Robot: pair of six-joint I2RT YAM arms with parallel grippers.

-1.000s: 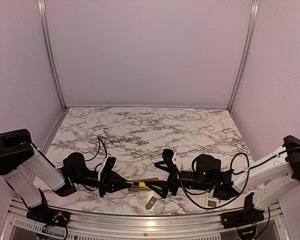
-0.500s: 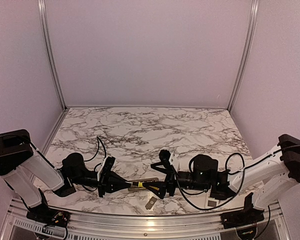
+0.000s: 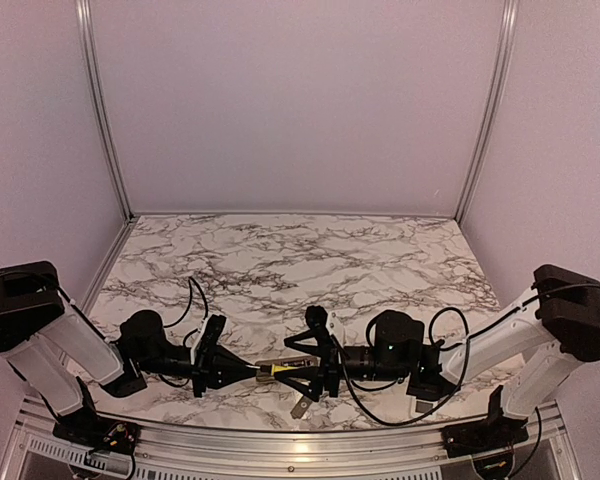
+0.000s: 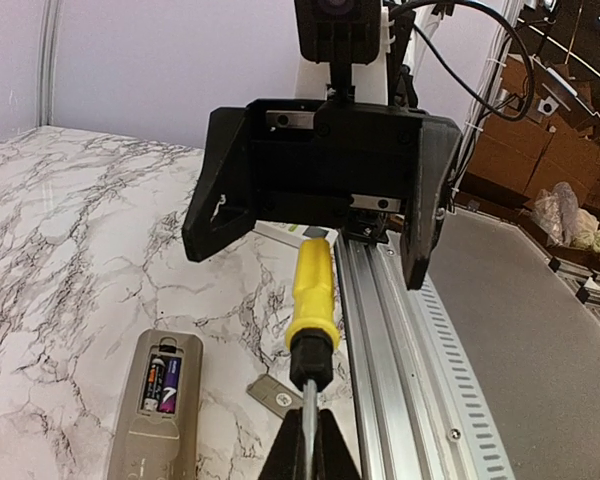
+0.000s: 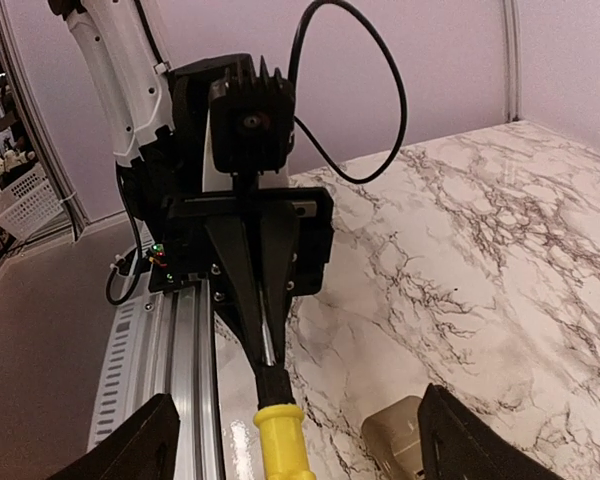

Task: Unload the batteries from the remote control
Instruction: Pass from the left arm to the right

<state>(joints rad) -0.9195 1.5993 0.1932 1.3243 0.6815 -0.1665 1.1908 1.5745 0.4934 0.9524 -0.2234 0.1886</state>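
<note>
Left wrist: batteries (image 4: 163, 385) lie near left tool (image 4: 306, 445).

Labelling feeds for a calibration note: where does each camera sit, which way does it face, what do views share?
Top external: above and behind the bases, looking down on the table; left arm and right arm show.
Left wrist: faces the right arm along the screwdriver; own jaws shut on it.
Right wrist: faces the left arm; own jaws open beside the screwdriver.
Shared: all show the screwdriver.
</note>
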